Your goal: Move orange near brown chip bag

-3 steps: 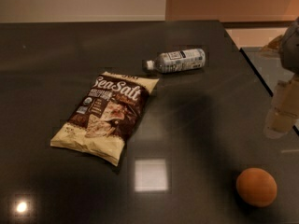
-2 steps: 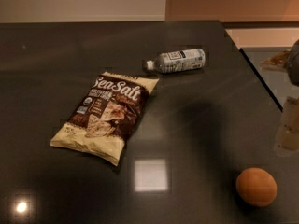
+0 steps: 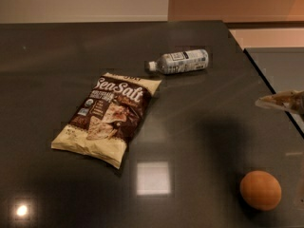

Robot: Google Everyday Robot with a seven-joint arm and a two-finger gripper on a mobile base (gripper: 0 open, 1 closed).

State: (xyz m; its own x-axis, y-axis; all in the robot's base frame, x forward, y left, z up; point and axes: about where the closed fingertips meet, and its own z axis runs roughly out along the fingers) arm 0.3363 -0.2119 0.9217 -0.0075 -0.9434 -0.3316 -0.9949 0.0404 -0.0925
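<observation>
The orange lies on the dark table near the front right corner. The brown chip bag, cream-edged with "Sea Salt" script, lies flat left of centre, well apart from the orange. Only a pale tip of my gripper shows at the right edge, above and to the right of the orange, not touching it. The rest of the gripper is out of view.
A clear plastic bottle lies on its side behind the bag. The dark glossy table has its right edge running out of view well behind the orange. Ceiling lights reflect on the table in front of the bag.
The gripper has moved lower, and less of it shows at the right edge. The orange, the bag and the bottle have not moved.
</observation>
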